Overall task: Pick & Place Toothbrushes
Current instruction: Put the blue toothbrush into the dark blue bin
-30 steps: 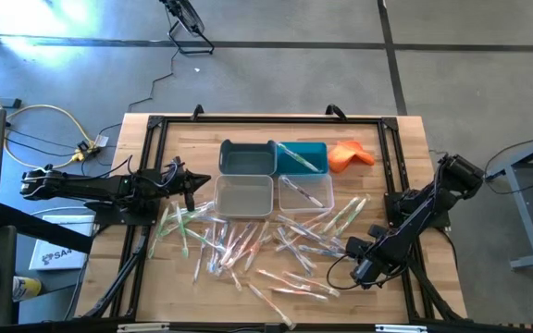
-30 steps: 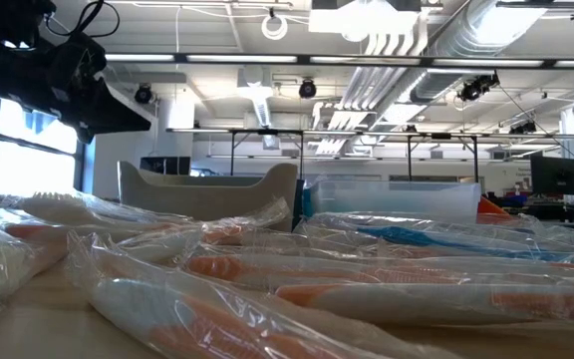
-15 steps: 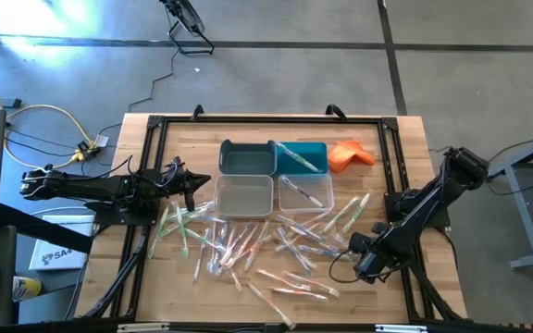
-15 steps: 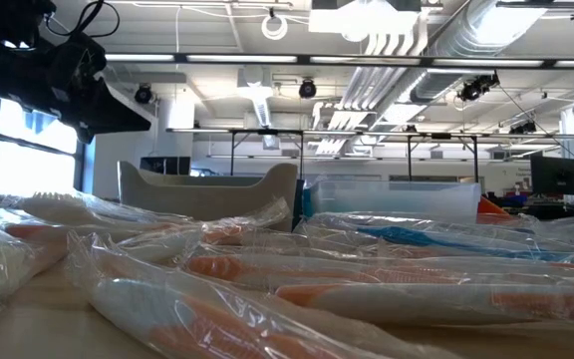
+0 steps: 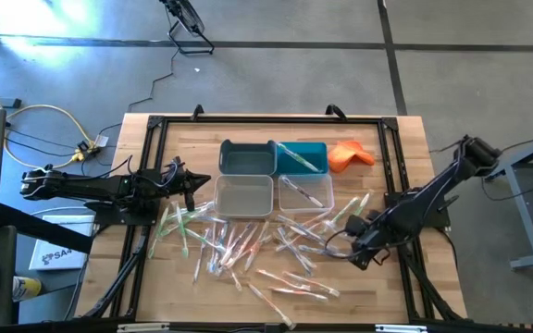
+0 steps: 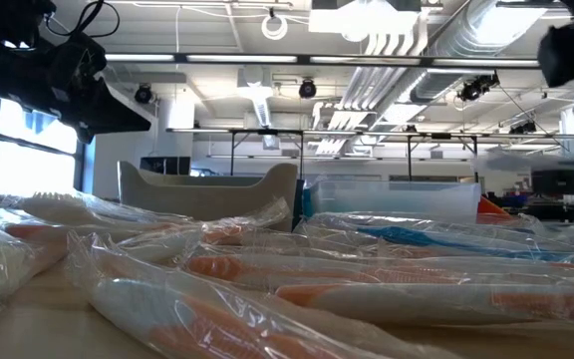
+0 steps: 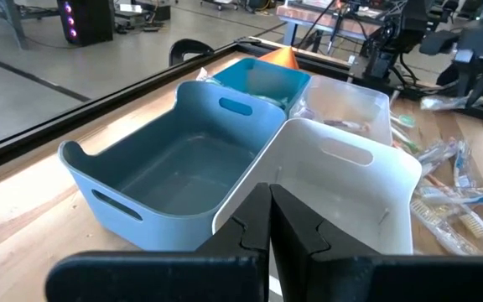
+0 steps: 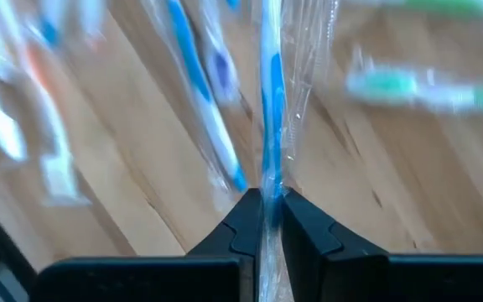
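1. Right gripper point(image 8: 264, 220) pinches one blue-handled toothbrush in clear wrapper point(image 8: 268, 109) above the wooden table's point(image 5: 183, 139) right side.
2. Left gripper point(image 7: 268, 220), fingers pressed together, waits beside the bins.
3. Teal bin point(image 5: 302, 157) and clear bin point(image 5: 304, 191) each hold a brush or two; dozens of wrapped toothbrushes point(image 5: 248, 245) remain scattered.

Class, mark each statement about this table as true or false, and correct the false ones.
1. The right hand grips a blue toothbrush. True.
2. The left hand holds a toothbrush. False: it is shut and empty, beside the bins.
3. The grey-blue bin is full of toothbrushes. False: it looks empty.
4. An orange cloth lies next to the teal bin. True.
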